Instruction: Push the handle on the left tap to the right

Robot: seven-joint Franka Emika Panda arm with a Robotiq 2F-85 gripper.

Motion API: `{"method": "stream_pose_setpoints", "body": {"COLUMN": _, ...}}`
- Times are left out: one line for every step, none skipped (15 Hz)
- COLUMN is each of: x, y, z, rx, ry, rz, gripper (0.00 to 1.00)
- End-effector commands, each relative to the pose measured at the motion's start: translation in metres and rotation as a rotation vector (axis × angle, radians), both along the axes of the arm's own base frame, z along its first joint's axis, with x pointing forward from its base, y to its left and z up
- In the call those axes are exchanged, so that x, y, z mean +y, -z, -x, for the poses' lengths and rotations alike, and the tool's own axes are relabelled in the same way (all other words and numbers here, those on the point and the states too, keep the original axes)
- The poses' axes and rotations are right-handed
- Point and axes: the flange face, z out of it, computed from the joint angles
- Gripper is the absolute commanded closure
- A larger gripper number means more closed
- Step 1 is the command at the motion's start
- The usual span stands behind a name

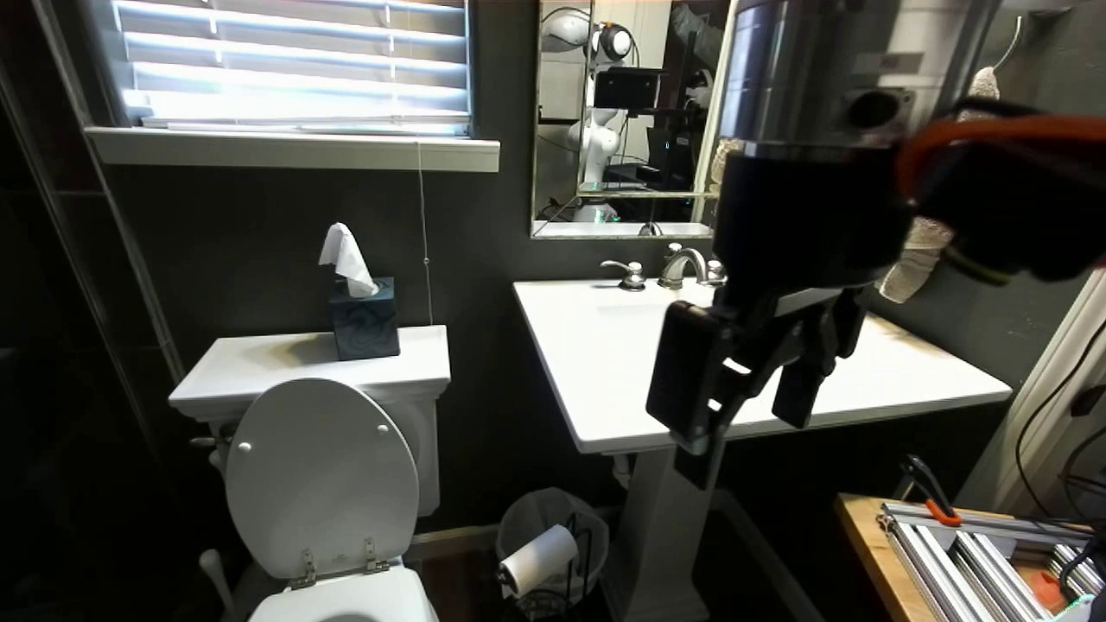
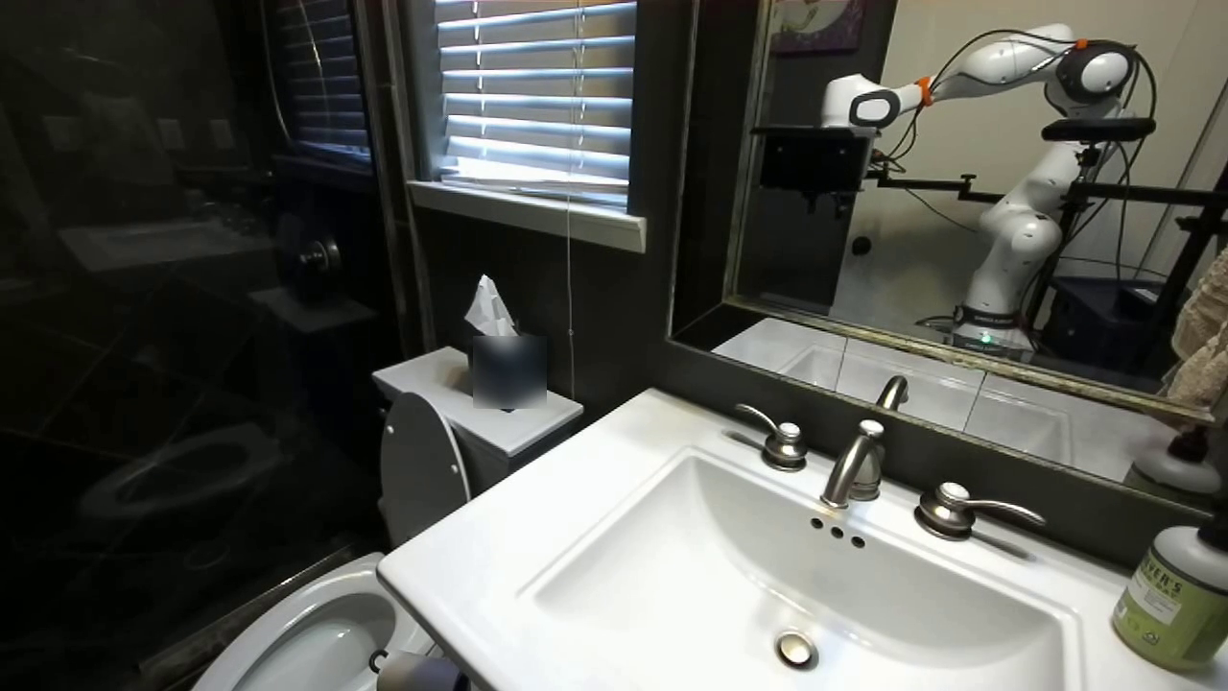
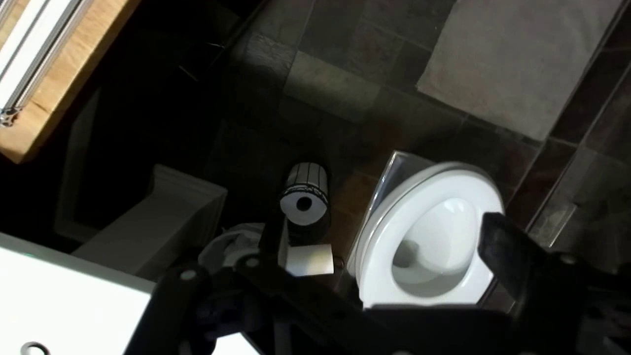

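The left tap is a short chrome base (image 1: 633, 280) at the back left of the white sink, and it also shows in an exterior view (image 2: 785, 451). Its handle (image 1: 614, 264), a thin chrome lever, points left, away from the spout; this lever (image 2: 756, 415) looks the same in an exterior view. My gripper (image 1: 747, 432) is open and empty, pointing down in front of the sink, well apart from the tap. In the wrist view its fingers (image 3: 387, 231) are wide apart with the toilet behind them. The tap is out of the wrist view.
The curved spout (image 2: 849, 470) and right tap (image 2: 948, 511) stand beside the left tap on the sink (image 2: 537, 499). A mirror (image 2: 921, 230) hangs behind. A soap bottle (image 2: 1172, 595) stands at the right. A toilet (image 1: 324, 475), tissue box (image 1: 367, 324) and wooden table (image 1: 873, 536) are nearby.
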Motion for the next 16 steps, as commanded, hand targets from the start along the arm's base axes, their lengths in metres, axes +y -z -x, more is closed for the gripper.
{"method": "stream_pose_setpoints", "body": {"x": -0.006, "y": 0.011, "z": -0.025, "rx": -0.084, "ry": 0.167, "rz": 0.050, "gripper": 0.00}}
{"method": "stream_pose_setpoints", "body": {"x": -0.008, "y": 0.015, "z": -0.031, "rx": -0.107, "ry": 0.210, "rz": 0.066, "gripper": 0.00}}
{"method": "stream_pose_setpoints", "body": {"x": -0.011, "y": 0.018, "z": -0.036, "rx": -0.129, "ry": 0.251, "rz": 0.086, "gripper": 0.00}}
{"method": "stream_pose_setpoints", "body": {"x": -0.015, "y": 0.022, "z": -0.041, "rx": -0.151, "ry": 0.288, "rz": 0.112, "gripper": 0.00}}
{"method": "stream_pose_setpoints", "body": {"x": -0.020, "y": 0.025, "z": -0.046, "rx": -0.172, "ry": 0.327, "rz": 0.136, "gripper": 0.00}}
{"method": "stream_pose_setpoints", "body": {"x": -0.029, "y": 0.029, "z": -0.052, "rx": -0.189, "ry": 0.364, "rz": 0.168, "gripper": 0.00}}
{"method": "stream_pose_setpoints", "body": {"x": -0.034, "y": 0.031, "z": -0.055, "rx": -0.206, "ry": 0.401, "rz": 0.199, "gripper": 0.00}}
{"method": "stream_pose_setpoints", "body": {"x": -0.044, "y": 0.034, "z": -0.061, "rx": -0.223, "ry": 0.434, "rz": 0.237, "gripper": 0.00}}
{"method": "stream_pose_setpoints", "body": {"x": -0.052, "y": 0.036, "z": -0.064, "rx": -0.238, "ry": 0.468, "rz": 0.277, "gripper": 0.00}}
{"method": "stream_pose_setpoints", "body": {"x": -0.063, "y": 0.036, "z": -0.069, "rx": -0.244, "ry": 0.498, "rz": 0.328, "gripper": 0.00}}
{"method": "stream_pose_setpoints", "body": {"x": -0.074, "y": 0.037, "z": -0.072, "rx": -0.249, "ry": 0.529, "rz": 0.377, "gripper": 0.00}}
{"method": "stream_pose_setpoints", "body": {"x": -0.086, "y": 0.036, "z": -0.076, "rx": -0.262, "ry": 0.555, "rz": 0.425, "gripper": 0.00}}
{"method": "stream_pose_setpoints", "body": {"x": -0.097, "y": 0.036, "z": -0.079, "rx": -0.275, "ry": 0.584, "rz": 0.468, "gripper": 0.00}}
{"method": "stream_pose_setpoints", "body": {"x": -0.106, "y": 0.038, "z": -0.082, "rx": -0.289, "ry": 0.613, "rz": 0.509, "gripper": 0.00}}
{"method": "stream_pose_setpoints", "body": {"x": -0.115, "y": 0.038, "z": -0.085, "rx": -0.298, "ry": 0.645, "rz": 0.553, "gripper": 0.00}}
{"method": "stream_pose_setpoints", "body": {"x": -0.124, "y": 0.042, "z": -0.087, "rx": -0.305, "ry": 0.676, "rz": 0.593, "gripper": 0.00}}
